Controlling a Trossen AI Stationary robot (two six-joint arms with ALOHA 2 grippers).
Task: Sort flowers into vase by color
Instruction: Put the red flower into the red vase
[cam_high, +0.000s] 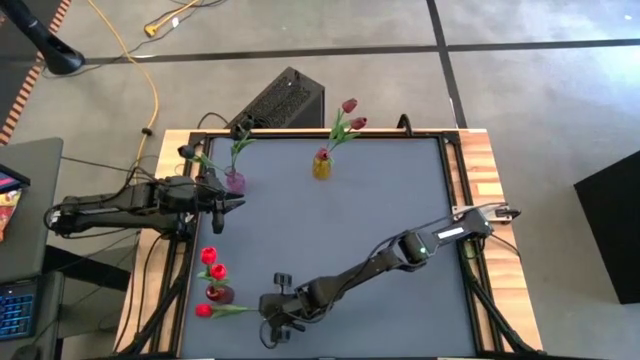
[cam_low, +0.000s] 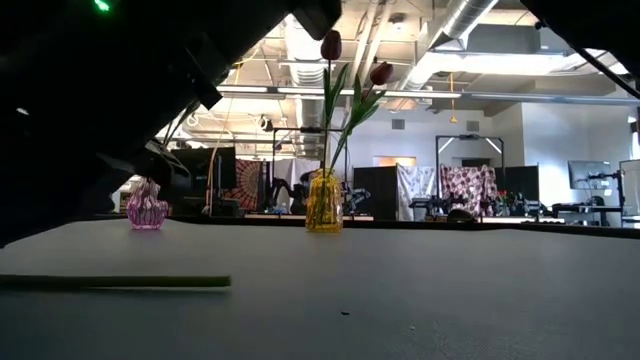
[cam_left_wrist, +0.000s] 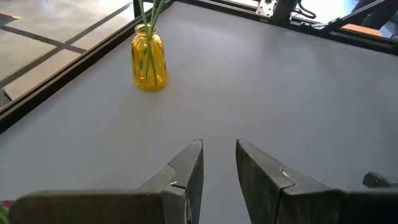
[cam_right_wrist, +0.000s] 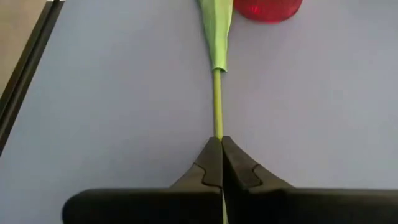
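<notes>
Stem (cam_right_wrist: 217, 102) pinched between the right gripper (cam_right_wrist: 219, 149) fingers, flat on the table (cam_high: 350, 230) at the near edge, long axis running straight out from the fingertips toward the red vase (cam_right_wrist: 267, 7). Bright red head (cam_high: 204, 310) at the far end of that stem, pointing to the left side of the table, just beside the red vase on its near side; two red tulips (cam_high: 211, 263) already upright in that vase. Right arm stretched diagonally across from the far right corner, clearly the nearer one to this flower, with jaws closed tight on the bare lower stem, below the leaf (cam_right_wrist: 216, 28). Seen at table height, only the green stem lying level on the surface. Left gripper (cam_left_wrist: 217, 155) waiting at the left edge, next to the pink vase (cam_high: 235, 181), fingers parted with nothing between them, aimed toward the yellow vase (cam_left_wrist: 148, 60). Yellow vase at the far middle holding two maroon tulips (cam_high: 350, 113); pink vase holding two stems with dark heads. Judged from this layout: a short carry only, since the matching vase sits just past the flower's head; likely need to lift, swing the stem upright and bring its cut end over the red vase mouth, the head now lying nearer the vase than the gripped end does.
</notes>
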